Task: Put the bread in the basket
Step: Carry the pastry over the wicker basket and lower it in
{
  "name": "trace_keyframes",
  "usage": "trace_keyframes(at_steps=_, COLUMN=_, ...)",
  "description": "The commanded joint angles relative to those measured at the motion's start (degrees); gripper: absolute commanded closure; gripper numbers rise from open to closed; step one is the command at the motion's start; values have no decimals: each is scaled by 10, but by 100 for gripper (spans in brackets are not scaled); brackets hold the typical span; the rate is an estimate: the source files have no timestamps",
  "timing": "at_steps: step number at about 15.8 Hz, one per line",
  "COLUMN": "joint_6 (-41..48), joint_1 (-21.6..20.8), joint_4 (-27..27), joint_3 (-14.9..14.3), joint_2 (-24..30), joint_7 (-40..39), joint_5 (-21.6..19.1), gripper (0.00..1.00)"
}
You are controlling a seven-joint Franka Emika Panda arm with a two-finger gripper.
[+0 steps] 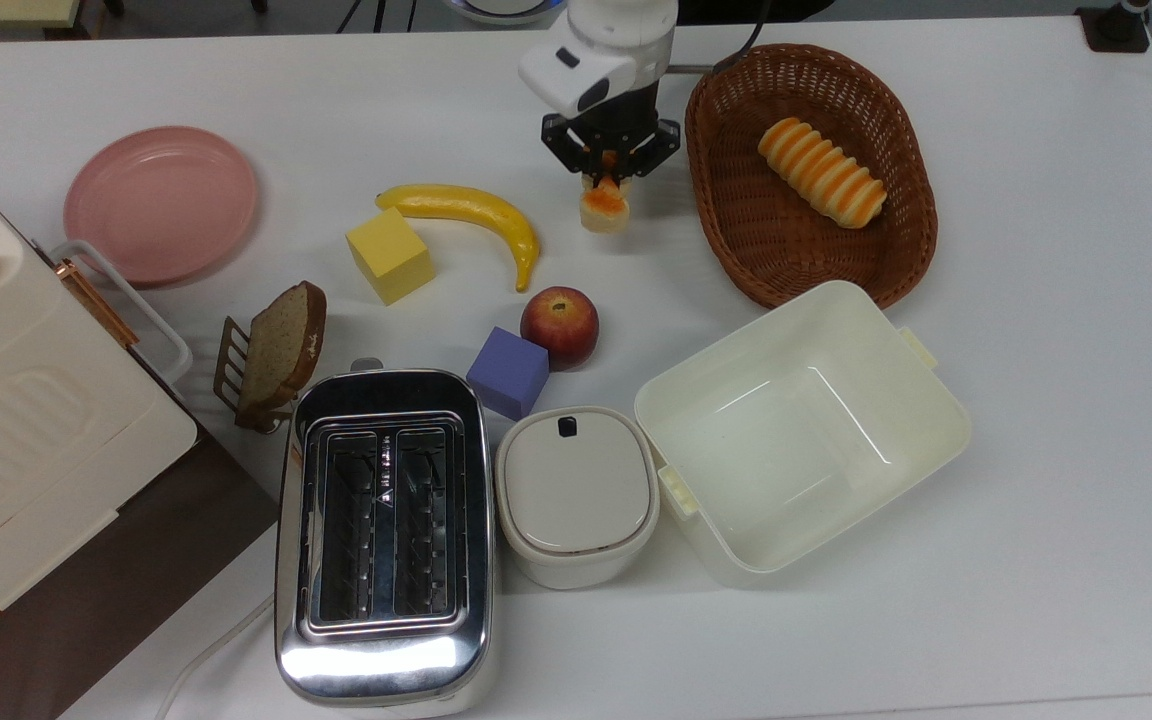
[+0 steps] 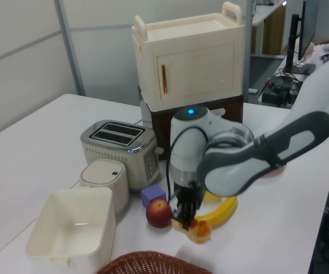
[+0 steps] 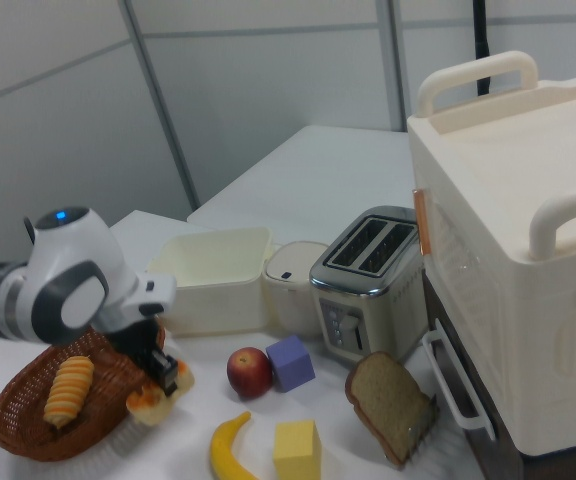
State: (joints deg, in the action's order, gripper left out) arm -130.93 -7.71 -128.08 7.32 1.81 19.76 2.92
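Note:
My gripper is shut on the bread, a short loaf with glossy orange bumps and cream sides. The loaf hangs tilted from the fingers a little above the white table, just left of the basket in the top view. In the left view the bread hangs under the gripper, in front of the banana, with the basket rim at the bottom edge. In the right view the bread is beside the basket, under the gripper.
A striped roll lies in the basket. A banana, yellow block, apple and purple cube lie near the bread. A cream tub, lidded pot, toaster, toast slice and pink plate stand around.

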Motion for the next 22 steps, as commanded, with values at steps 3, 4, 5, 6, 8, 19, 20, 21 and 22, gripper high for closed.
trace_keyframes(at_steps=3, joint_6=58, joint_1=-44, joint_4=68, joint_3=2, joint_2=14, joint_7=78, joint_5=6, gripper=86)
trace_keyframes(at_steps=4, joint_6=57, joint_1=-55, joint_4=70, joint_3=4, joint_2=14, joint_7=89, joint_5=6, gripper=86)
trace_keyframes(at_steps=5, joint_6=57, joint_1=-66, joint_4=76, joint_3=12, joint_2=14, joint_7=92, joint_5=6, gripper=86)
trace_keyframes(at_steps=6, joint_6=58, joint_1=-70, joint_4=81, joint_3=29, joint_2=12, joint_7=93, joint_5=4, gripper=86)
trace_keyframes(at_steps=8, joint_6=57, joint_1=-71, joint_4=85, joint_3=59, joint_2=11, joint_7=102, joint_5=4, gripper=86)
trace_keyframes(at_steps=19, joint_6=50, joint_1=-84, joint_4=94, joint_3=89, joint_2=-23, joint_7=100, joint_5=11, gripper=0)
trace_keyframes(at_steps=20, joint_6=50, joint_1=-84, joint_4=94, joint_3=89, joint_2=-23, joint_7=99, joint_5=11, gripper=0)
trace_keyframes(at_steps=21, joint_6=52, joint_1=-83, joint_4=94, joint_3=89, joint_2=-22, joint_7=99, joint_5=11, gripper=0)
trace_keyframes(at_steps=22, joint_6=52, joint_1=-83, joint_4=94, joint_3=89, joint_2=-22, joint_7=99, joint_5=11, gripper=0)
